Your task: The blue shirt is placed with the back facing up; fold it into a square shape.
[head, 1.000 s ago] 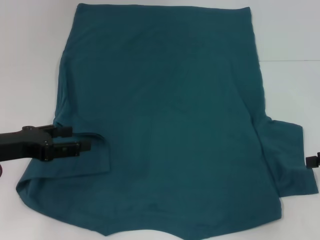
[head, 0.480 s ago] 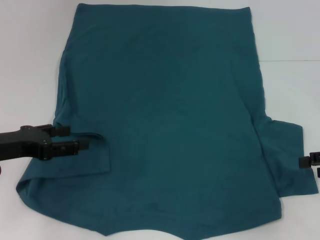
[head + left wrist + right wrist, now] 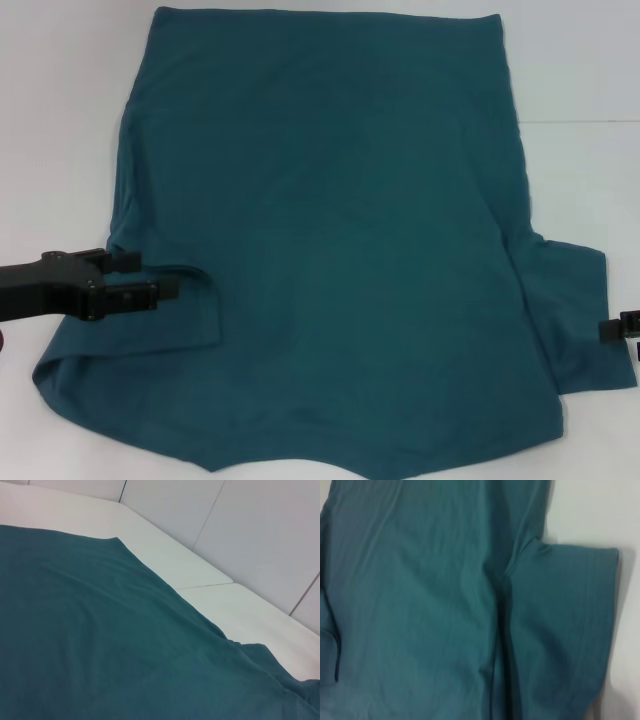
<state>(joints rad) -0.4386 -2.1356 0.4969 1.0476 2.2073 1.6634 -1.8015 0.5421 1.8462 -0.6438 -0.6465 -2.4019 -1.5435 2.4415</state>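
Right now the blue shirt [image 3: 330, 240] lies spread flat over most of the white desk [image 3: 60, 120], plain side up, hem at the far edge and collar toward me. Its left sleeve is already turned in over the body; the right sleeve still sticks out flat. My left end effector [image 3: 150, 277] hovers above that folded left sleeve, fingers open at the cloth edge, not gripping it. My right end effector [image 3: 622, 330] barely shows at the right sleeve's outer edge; its opening I cannot tell. I judge the sleeve-folding step is underway: next, pinch that right sleeve and carry it inward.
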